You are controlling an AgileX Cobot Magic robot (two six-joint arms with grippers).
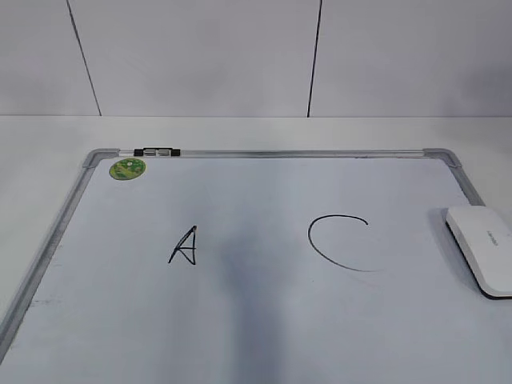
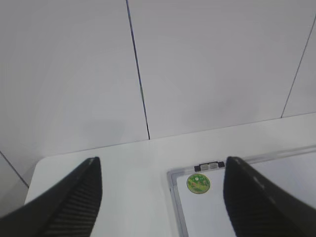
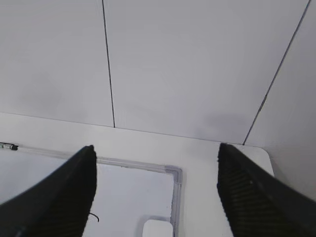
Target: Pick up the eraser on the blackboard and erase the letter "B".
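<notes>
The blackboard (image 1: 296, 152) is a white board with a silver-grey frame, lying flat on the table. The white eraser (image 1: 482, 246) lies at its right edge, and its top end shows in the right wrist view (image 3: 158, 229). No letter "B" shows; a grey smudge (image 1: 240, 268) lies between a black "A" (image 1: 184, 246) and a large "C" (image 1: 336, 242). My left gripper (image 2: 162, 163) is open and empty, held high, well short of the board's far left corner (image 2: 174, 197). My right gripper (image 3: 155, 148) is open and empty, high, well short of the far right corner (image 3: 176, 173). Neither gripper shows in the exterior view.
A round green sticker (image 1: 127, 168) sits in the board's far left corner, also in the left wrist view (image 2: 198, 183). A black clip (image 1: 157, 151) sits on the far frame rail. White table surrounds the board, with a panelled wall behind it.
</notes>
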